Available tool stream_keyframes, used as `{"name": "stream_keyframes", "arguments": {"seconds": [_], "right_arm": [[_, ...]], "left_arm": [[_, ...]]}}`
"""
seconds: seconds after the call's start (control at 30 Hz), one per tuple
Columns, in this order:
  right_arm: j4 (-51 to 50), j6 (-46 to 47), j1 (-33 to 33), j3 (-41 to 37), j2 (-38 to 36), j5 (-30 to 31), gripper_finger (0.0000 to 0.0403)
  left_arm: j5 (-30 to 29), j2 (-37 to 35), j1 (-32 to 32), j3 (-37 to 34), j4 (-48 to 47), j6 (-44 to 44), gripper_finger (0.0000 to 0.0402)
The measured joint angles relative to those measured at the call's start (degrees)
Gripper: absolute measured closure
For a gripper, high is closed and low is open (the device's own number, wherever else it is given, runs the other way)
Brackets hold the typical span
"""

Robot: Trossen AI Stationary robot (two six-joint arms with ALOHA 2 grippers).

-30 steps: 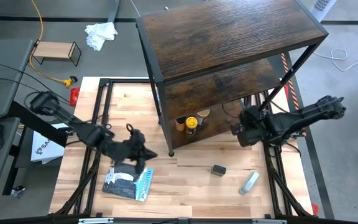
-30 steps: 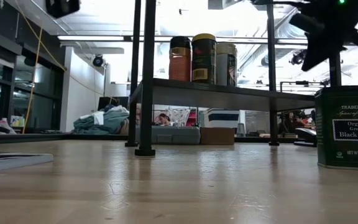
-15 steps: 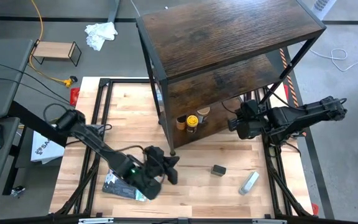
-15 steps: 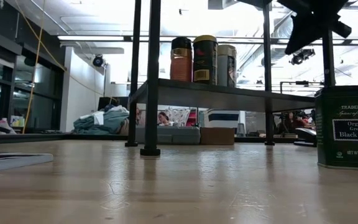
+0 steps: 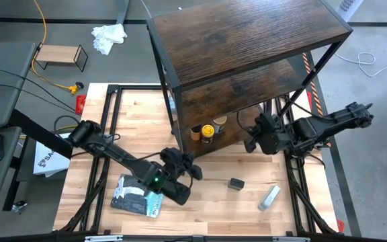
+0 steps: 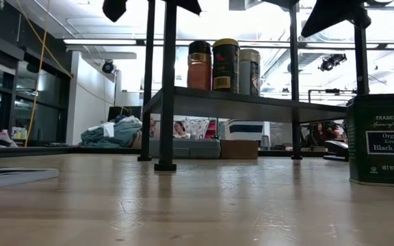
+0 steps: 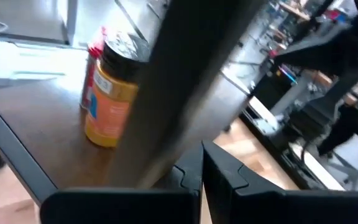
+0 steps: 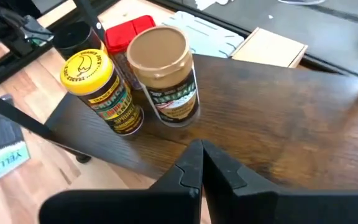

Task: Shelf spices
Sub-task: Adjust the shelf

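- The small black tin (image 5: 236, 183) is sitting on the table, off the shelf (image 5: 247, 40), just to the right of the left gripper (image 5: 192, 171), which is the nearer one.
- Both the left gripper and the right gripper (image 8: 202, 155) are showing fingers pressed together, holding nothing.
- Four jars are standing on the lower board.

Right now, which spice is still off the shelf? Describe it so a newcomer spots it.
Start at the dark wood shelf; its lower board holds the other jars. On the bare table in front lies the small black tin, beside a grey-white tube. It is squat, dark and labelled Black Pepper.
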Motion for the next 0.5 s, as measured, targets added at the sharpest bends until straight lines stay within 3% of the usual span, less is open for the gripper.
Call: {"name": "stream_keyframes", "arguments": {"seconds": [0.13, 0.27, 0.4, 0.5], "right_arm": [[1.14, -0.16, 0.07, 0.00, 0.11, -0.36, 0.0403], [3.92, -8.40, 0.07, -0.02, 0.11, -3.31, 0.0403], [6.44, -19.47, 0.09, -0.02, 0.13, -9.15, 0.0403], [6.95, -22.21, 0.11, -0.04, 0.15, -11.52, 0.0403]], "left_arm": [[0.19, -0.42, 0.45, 0.01, -0.40, -0.54, 0.0401], [0.23, -2.56, -0.90, 0.01, -5.68, -0.64, 0.0401], [0.50, -5.78, -2.21, 0.01, -18.41, -5.16, 0.0401], [0.10, -8.09, -2.26, 0.01, -30.73, -11.90, 0.0401]]}}
